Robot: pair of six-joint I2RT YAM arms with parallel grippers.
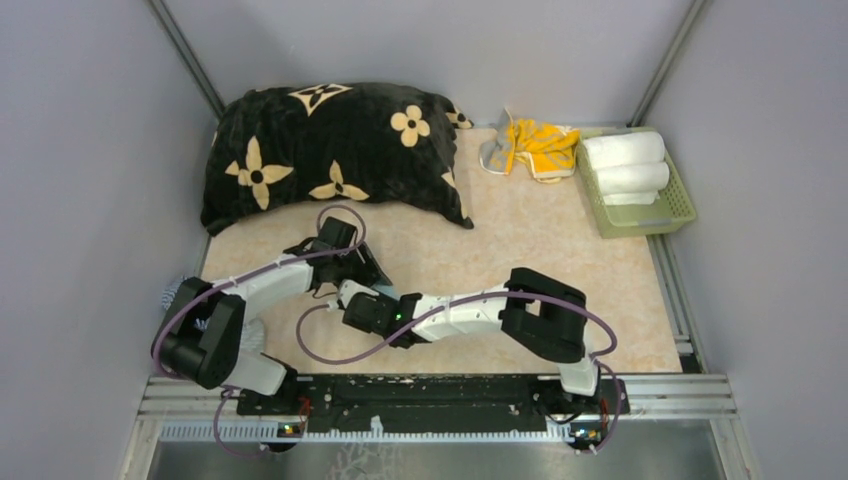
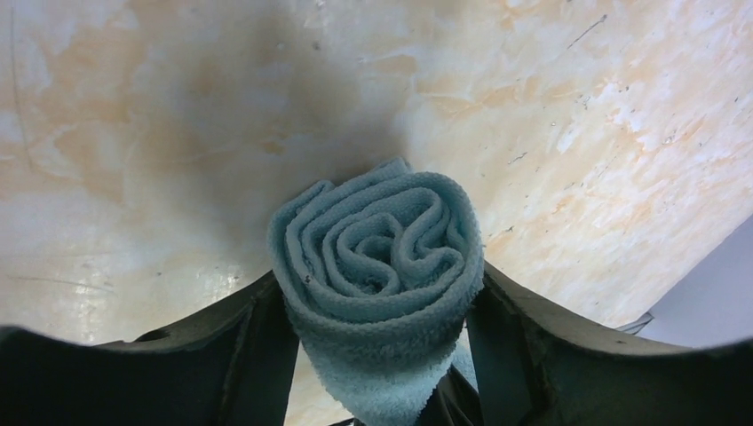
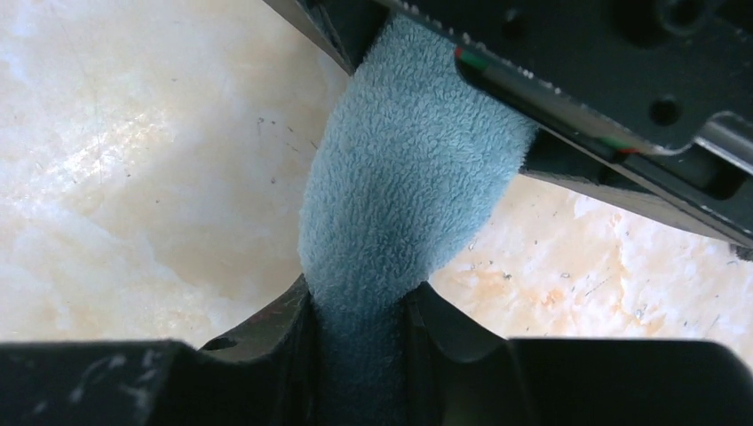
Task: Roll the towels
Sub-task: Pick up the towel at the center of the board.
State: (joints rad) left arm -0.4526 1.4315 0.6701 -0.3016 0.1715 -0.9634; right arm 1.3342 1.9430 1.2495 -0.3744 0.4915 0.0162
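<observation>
Front-left, left claw (image 2: 382, 311), pointing steeply down, round towel (image 2: 382, 240)

I'm running this from afar, and the place is a robot lab test booth, not a real home. Plain grey walls (image 1: 90, 150) close it in on three sides, with bare metal posts (image 1: 185, 50) in the back corners. The left arm (image 1: 250, 290) and right arm (image 1: 480, 305) are bolted to an aluminium rail (image 1: 680, 390) at the near edge, and purple cables (image 1: 343, 360) hang in loose loops. The table (image 1: 540, 250) has a marble-look top. Only the props look homely: a black flowered pillow (image 1: 330, 150), a green basket (image 1: 680, 210) holding rolled white towels (image 1: 625, 150), and a yellow cloth (image 1: 535, 145) just beside it.
</observation>
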